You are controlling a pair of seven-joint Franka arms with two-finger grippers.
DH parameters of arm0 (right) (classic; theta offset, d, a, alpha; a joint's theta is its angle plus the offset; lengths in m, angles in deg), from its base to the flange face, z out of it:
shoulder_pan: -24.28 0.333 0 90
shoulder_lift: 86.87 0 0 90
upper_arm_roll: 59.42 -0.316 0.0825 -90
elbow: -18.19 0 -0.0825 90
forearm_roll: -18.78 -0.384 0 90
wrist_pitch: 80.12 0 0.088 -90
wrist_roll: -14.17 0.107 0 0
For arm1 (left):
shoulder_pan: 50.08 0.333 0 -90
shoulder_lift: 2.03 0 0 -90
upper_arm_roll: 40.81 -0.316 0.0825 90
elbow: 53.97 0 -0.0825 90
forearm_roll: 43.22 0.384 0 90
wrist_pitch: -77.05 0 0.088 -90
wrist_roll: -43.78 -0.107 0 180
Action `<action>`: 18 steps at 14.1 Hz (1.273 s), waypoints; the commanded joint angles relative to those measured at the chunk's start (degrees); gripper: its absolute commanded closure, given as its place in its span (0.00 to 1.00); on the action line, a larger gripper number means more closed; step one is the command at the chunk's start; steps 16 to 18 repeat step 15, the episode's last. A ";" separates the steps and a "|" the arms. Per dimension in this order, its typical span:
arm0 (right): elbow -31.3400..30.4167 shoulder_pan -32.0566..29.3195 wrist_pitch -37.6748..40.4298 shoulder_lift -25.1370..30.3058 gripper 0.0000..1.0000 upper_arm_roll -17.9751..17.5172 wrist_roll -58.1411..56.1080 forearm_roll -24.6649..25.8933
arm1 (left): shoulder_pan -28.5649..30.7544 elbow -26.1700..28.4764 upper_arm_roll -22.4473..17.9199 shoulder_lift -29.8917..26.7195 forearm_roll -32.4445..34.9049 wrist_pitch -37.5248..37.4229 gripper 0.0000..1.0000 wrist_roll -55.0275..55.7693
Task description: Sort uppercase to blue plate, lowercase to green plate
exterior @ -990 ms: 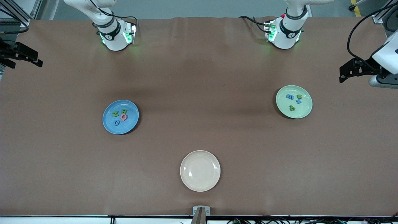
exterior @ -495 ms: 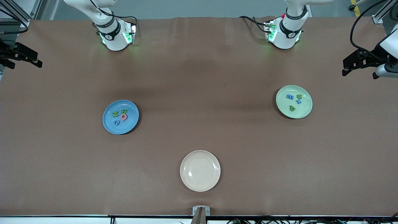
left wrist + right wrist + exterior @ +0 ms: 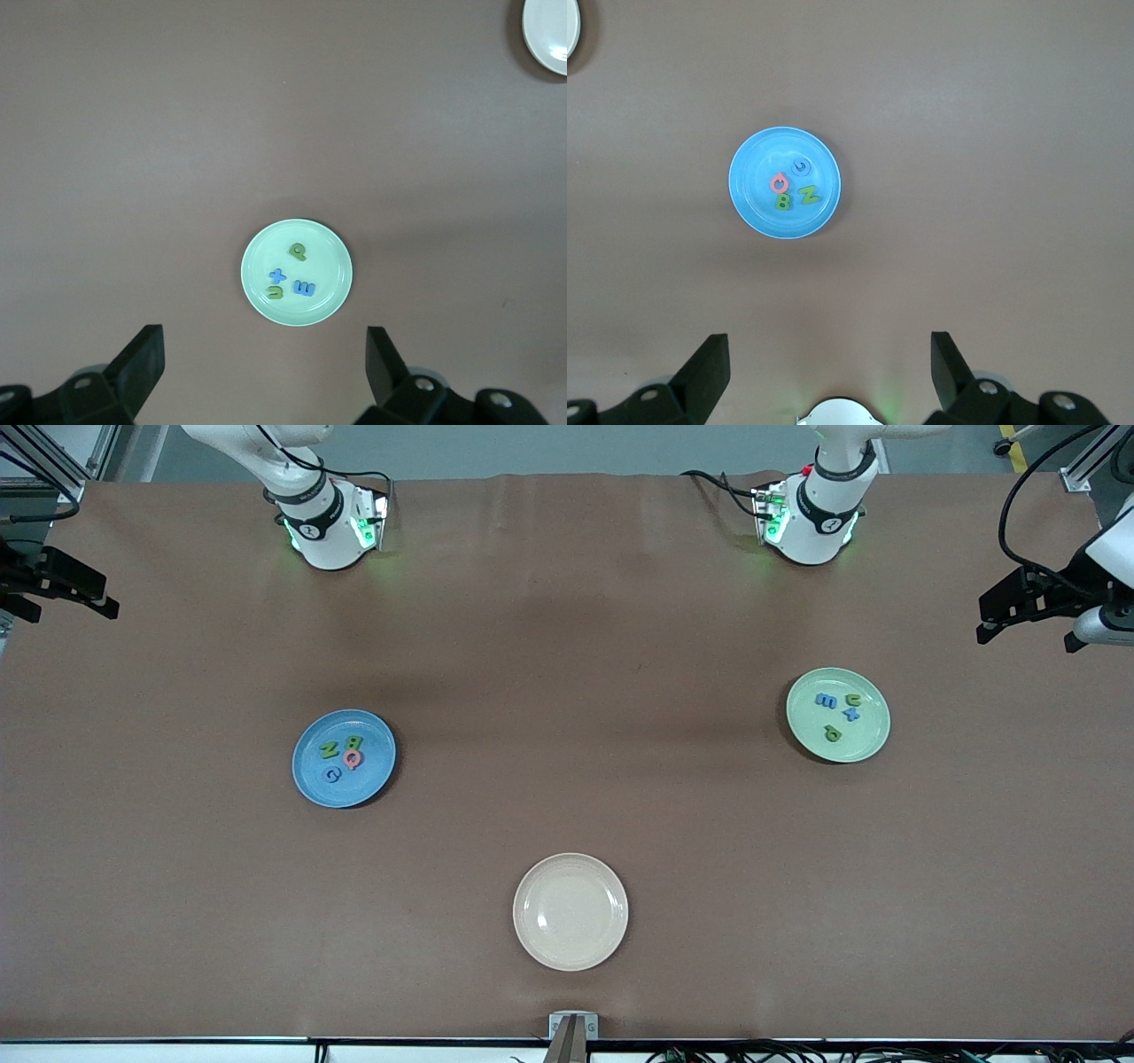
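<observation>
My left gripper (image 3: 992, 615) and right gripper (image 3: 93, 598) hang spread wide at the table's ends, 4 uppercase (image 3: 341, 757) on the blue plate (image 3: 306, 779), 4 lowercase (image 3: 840, 713) on the green plate (image 3: 873, 740), Q at 4 o'clock from Z.

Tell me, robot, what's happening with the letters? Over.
Left gripper and right gripper open, empty, at table ends. Uppercase on blue plate, lowercase on green plate. Nothing blocking.
</observation>
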 commanded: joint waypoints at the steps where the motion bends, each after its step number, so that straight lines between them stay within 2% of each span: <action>1: -0.94 -0.08 -0.47 1.19 0.00 -0.10 -0.12 0.62 | 0.21 -1.00 -0.01 -0.87 -0.55 0.01 0.00 -0.62; 18: -1.03 -0.08 -0.30 1.19 0.00 -0.10 -0.12 0.62 | 0.21 -1.00 0.26 -0.96 -0.72 -0.95 0.00 -0.01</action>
